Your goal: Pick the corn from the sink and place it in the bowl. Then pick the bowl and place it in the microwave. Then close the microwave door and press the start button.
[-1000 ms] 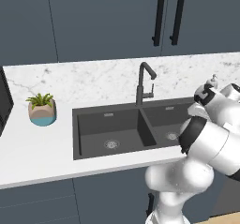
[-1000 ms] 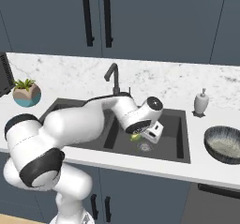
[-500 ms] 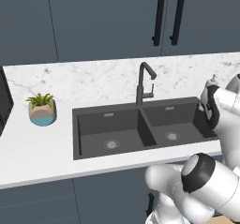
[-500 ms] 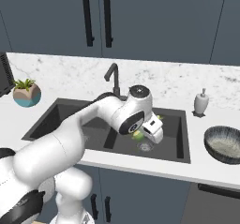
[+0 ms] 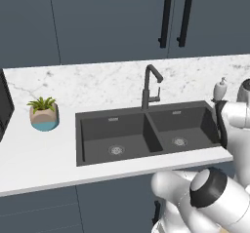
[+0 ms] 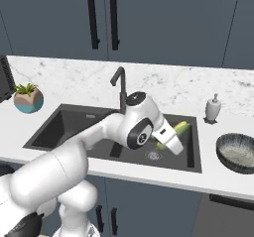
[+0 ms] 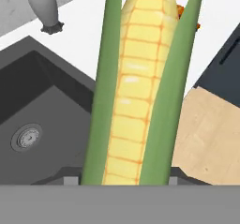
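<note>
- Right base view: the claw (image 6: pixel 174 138) is clenching the corn (image 6: pixel 179 128), holding it above the sink (image 6: pixel 191 157), left of the bowl (image 6: pixel 237 152) on the table (image 6: pixel 213 179).
- Corn is looking light, stiff and smooth; gripping mid-cob seems safest.

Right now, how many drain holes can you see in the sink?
2. One round drain sits in the left basin of the sink, and the other drain sits in the right basin, near the faucet side divider.

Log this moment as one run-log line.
phase: carrying corn toward bowl | pincer: shut on corn | corn: lifted above right basin of sink | bowl: on counter, empty
</note>
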